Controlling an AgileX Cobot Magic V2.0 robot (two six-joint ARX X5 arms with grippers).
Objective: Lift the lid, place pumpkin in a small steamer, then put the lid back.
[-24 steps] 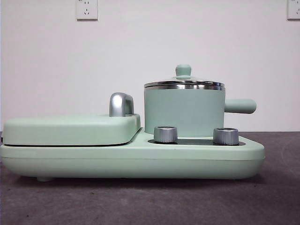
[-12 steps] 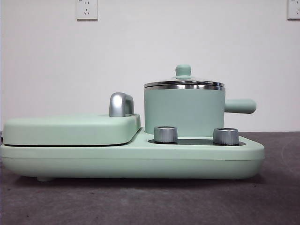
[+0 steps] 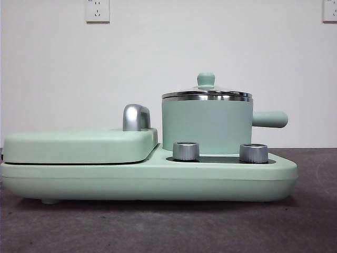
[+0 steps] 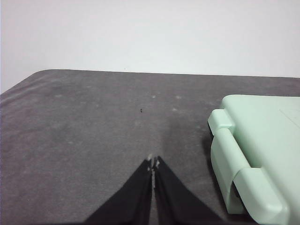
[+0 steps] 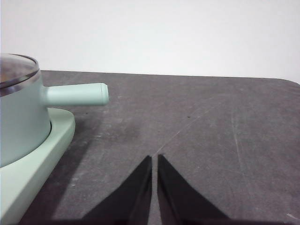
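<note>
Front view: the small steamer (image 3: 206, 126) stands upright on the right half of a mint-green cooking base (image 3: 147, 182), its stubby side handle (image 3: 269, 119) pointing right. The lid (image 3: 206, 93) sits closed on the steamer's steel rim, its mint-green knob (image 3: 206, 79) uppermost. Two silver dials (image 3: 186, 151) rise from the base just in front of the steamer. To the left lies the flat griddle cover (image 3: 79, 146), with a chrome handle (image 3: 136, 117) at its inner end. The base rests on a dark grey table (image 3: 168, 226); a white wall with a socket (image 3: 97, 10) stands behind.

Left wrist view: my left gripper (image 4: 153, 162) hangs over bare table, jaws pressed together and holding nothing; the hinged edge of the griddle cover (image 4: 253, 154) lies near it.

Right wrist view: my right gripper (image 5: 154, 159) likewise has its jaws drawn together with only a hairline gap, empty, over the table. The steamer (image 5: 21, 117), lidded, and its handle lie well apart from it.

The pumpkin appears in no view.
</note>
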